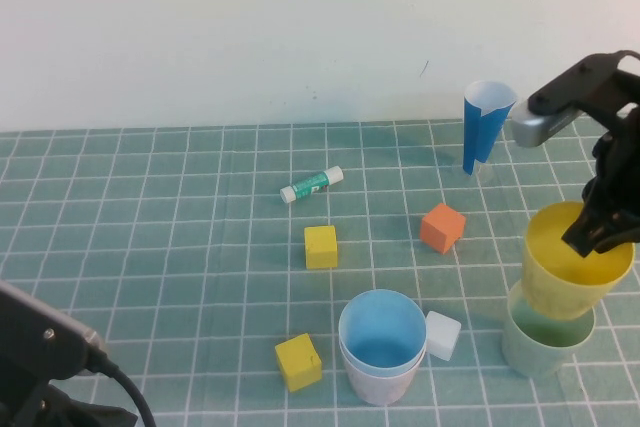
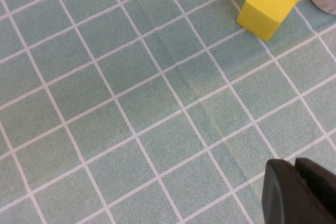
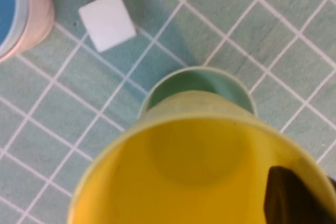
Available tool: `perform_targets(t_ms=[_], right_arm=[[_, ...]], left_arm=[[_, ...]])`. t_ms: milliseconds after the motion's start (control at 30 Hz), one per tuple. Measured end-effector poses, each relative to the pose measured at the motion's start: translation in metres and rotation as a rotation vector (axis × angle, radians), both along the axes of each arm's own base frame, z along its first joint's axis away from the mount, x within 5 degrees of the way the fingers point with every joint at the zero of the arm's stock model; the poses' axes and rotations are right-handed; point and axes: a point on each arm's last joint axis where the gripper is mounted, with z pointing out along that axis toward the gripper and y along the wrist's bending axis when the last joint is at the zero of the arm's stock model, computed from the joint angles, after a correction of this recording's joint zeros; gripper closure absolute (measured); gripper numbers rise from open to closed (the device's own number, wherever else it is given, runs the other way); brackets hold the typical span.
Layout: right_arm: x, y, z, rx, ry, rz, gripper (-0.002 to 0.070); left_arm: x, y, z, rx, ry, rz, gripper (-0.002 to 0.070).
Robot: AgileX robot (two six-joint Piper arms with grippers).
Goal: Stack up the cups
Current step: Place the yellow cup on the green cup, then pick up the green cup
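One cup [image 1: 577, 265] above another [image 1: 545, 339]

left pincer [image 2: 302, 192]: the picture's edge is cutting off my dark shut fingertips
pale green plastic cup [image 1: 545, 339]: the yellow plastic cup [image 1: 575, 262] is hiding its mouth
pink plastic cup [image 3: 37, 11]: the light blue plastic cup [image 1: 382, 332] is covering all but its wall
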Motion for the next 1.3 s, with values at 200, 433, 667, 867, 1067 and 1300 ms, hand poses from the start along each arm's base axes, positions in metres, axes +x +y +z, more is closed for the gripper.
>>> perform_targets(t_ms=[200,433,667,867,1067,1300], right_arm=[[0.003,-0.008,-0.001,0.006,0.006,-0.012,0.066],[0.002,-0.008,-0.017,0.008,0.005,0.002,0.0644],[0.008,-0.007,-0.021,0.032,-0.047,-0.003,0.0531],[0.012,-0.005,-0.031,0.033,-0.019,-0.013,0.0487],[0.01,-0.005,-0.033,0.031,0.016,-0.034,0.0439],[0.014,-0.003,-0.044,0.026,0.058,-0.089,0.0268]], left_arm=[[0.0,0.0,0.0,-0.002,0.002,-0.001,0.0676],[0.0,0.0,0.0,-0.001,0.001,-0.003,0.0676],[0.0,0.0,0.0,-0.003,0.003,-0.002,0.0676],[-0.001,-0.001,0.0,-0.019,0.015,0.002,0.0676],[-0.002,-0.002,0.0,-0.031,0.024,0.005,0.0676],[-0.002,-0.002,0.0,-0.034,0.026,0.006,0.0676]])
